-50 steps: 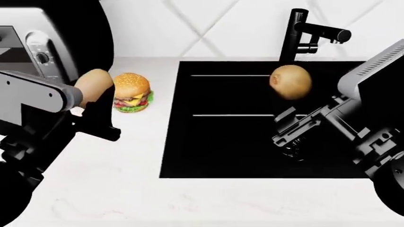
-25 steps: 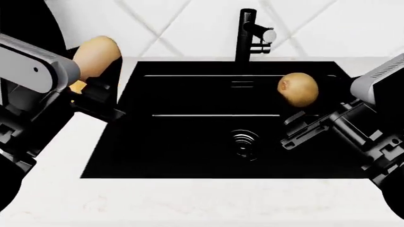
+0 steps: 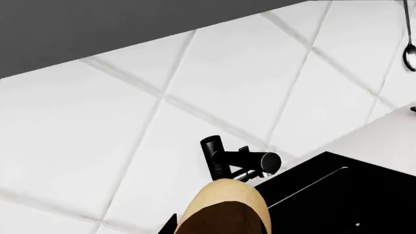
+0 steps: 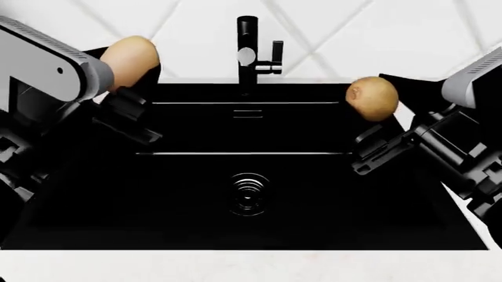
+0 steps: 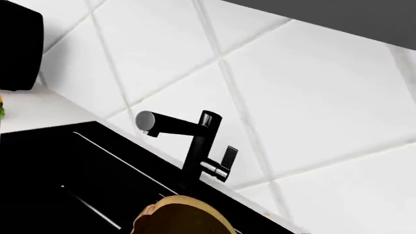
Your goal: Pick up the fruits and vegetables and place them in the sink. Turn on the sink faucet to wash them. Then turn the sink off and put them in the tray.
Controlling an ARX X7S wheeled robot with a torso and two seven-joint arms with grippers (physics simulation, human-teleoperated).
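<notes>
The orange-tan potato-like piece (image 4: 129, 61) is held up over the left end of the black sink (image 4: 86, 200), with my left gripper (image 4: 135, 82) shut on it. My right gripper (image 4: 384, 114) is shut on the olive-brown kiwi (image 4: 372, 98) above the sink's right end. Between them, at the back rim, stands the black sink faucet (image 4: 248, 53), its grey-tipped spout facing me. The round drain (image 4: 248, 194) lies in the basin's middle. The left wrist view shows the potato piece (image 3: 224, 207) before the faucet (image 3: 237, 163). The right wrist view shows the kiwi (image 5: 185, 217) and the faucet (image 5: 195, 146). The tray is out of view.
White counter (image 4: 235, 267) runs along the sink's near edge and a white tiled wall (image 4: 392, 29) stands behind it. A spoon (image 3: 409, 48) hangs on the wall in the left wrist view. A black appliance (image 5: 19, 46) stands at the counter's far end in the right wrist view.
The head view has shifted so the sink is now centred; the hamburger and appliance left the view. Both arms still hold their pieces, now over the sink's two ends.
</notes>
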